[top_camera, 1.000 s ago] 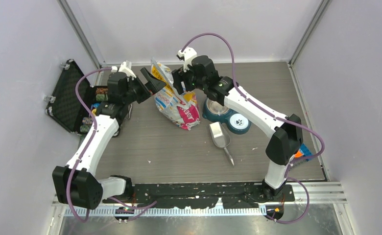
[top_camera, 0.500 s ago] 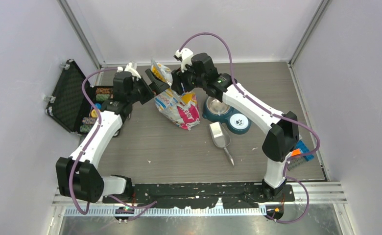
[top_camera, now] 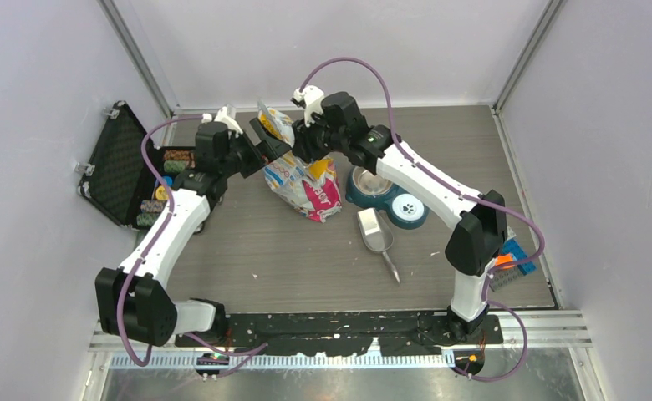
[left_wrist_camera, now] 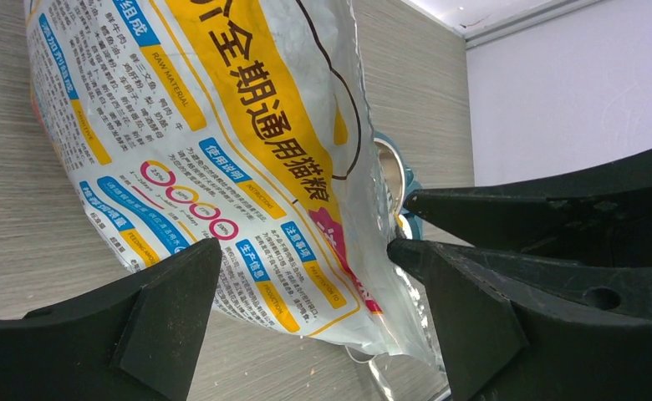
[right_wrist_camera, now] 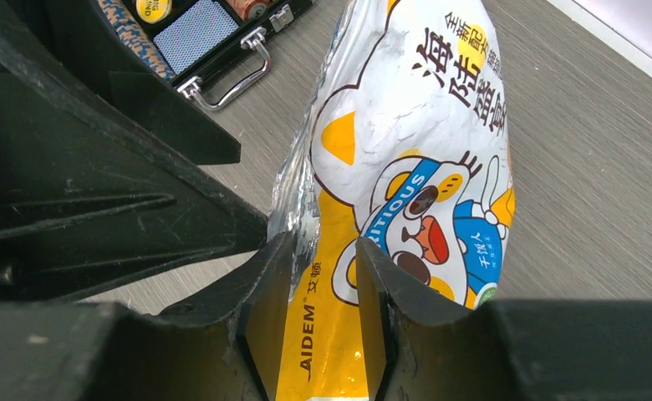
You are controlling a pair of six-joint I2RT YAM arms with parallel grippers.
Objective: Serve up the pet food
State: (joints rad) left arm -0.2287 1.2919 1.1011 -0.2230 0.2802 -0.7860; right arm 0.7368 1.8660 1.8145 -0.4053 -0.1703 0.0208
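The pet food bag (top_camera: 302, 180) is standing upright at the far middle of the table (top_camera: 306, 259), and both arms are reaching in to its top from opposite sides. The left arm is rising from its near-left base and slanting away, its wrist turned right. The left claw (left_wrist_camera: 304, 248) is spread wide, its 2 fingers straddling the bag's upper part. The right arm is folding at its elbow on the right, its forearm stretching far-left above the double bowl (top_camera: 385, 196). The right claw (right_wrist_camera: 324, 244) is closing at the bag's upper part, its fingers still apart. A metal scoop (top_camera: 375, 232) is lying near the bowl.
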